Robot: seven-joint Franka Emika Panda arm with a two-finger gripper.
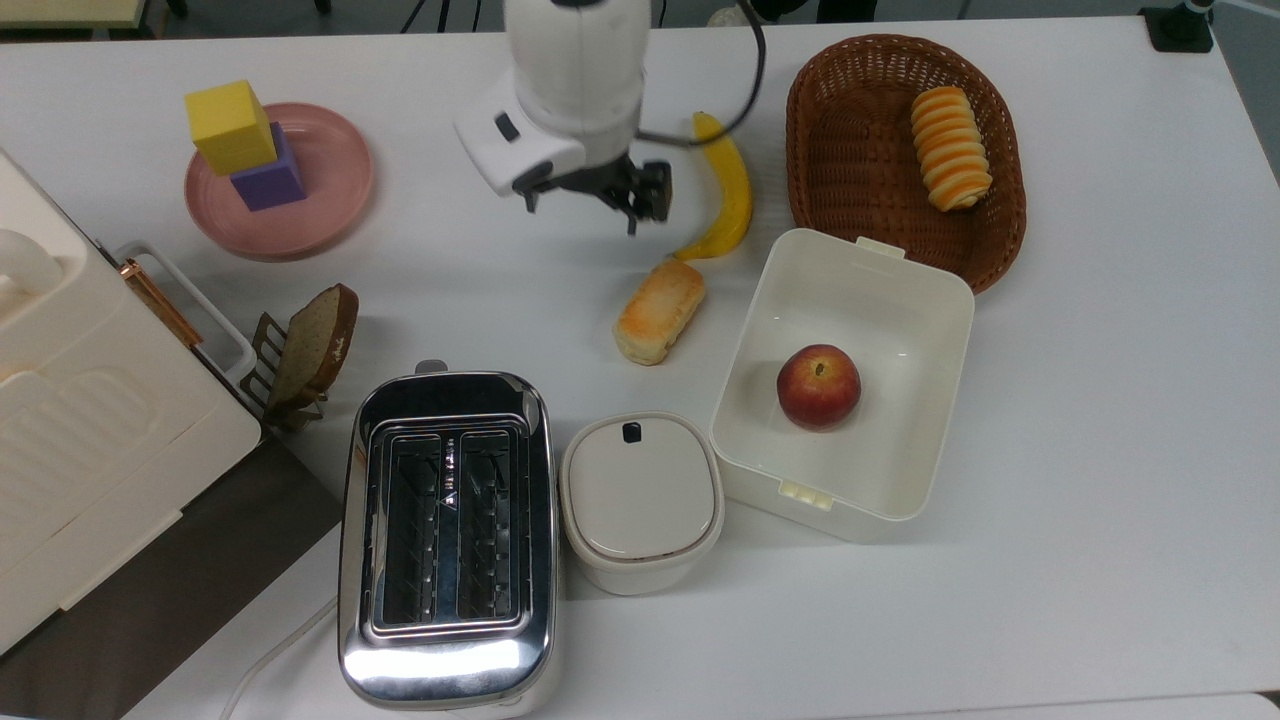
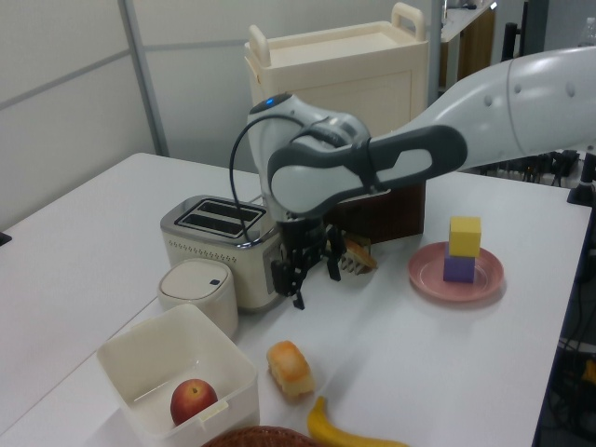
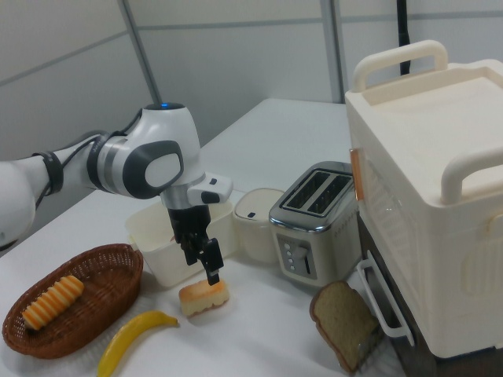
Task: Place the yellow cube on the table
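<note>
The yellow cube (image 1: 230, 125) stands on top of a purple cube (image 1: 270, 178), and both rest on a round pink plate (image 1: 335, 175) at the top view's upper left. The left view has the yellow cube (image 2: 465, 235) over the purple cube (image 2: 460, 269) on the plate (image 2: 484, 279) at the left view's right. My gripper (image 1: 581, 212) hangs open and empty above the white table (image 1: 1100, 400), between the plate and the banana, far from the stack. It is also visible as the gripper (image 2: 315, 284) in front of the toaster and as the gripper (image 3: 203, 265) just above a bread roll.
A banana (image 1: 728, 190) and a bread roll (image 1: 660, 310) lie near the gripper. A white box (image 1: 930, 300) holds an apple (image 1: 818, 386). A wicker basket (image 1: 850, 130), a toaster (image 1: 447, 535), a lidded pot (image 1: 640, 500), a toast rack (image 1: 305, 350) and a large cream case (image 1: 90, 430) stand around.
</note>
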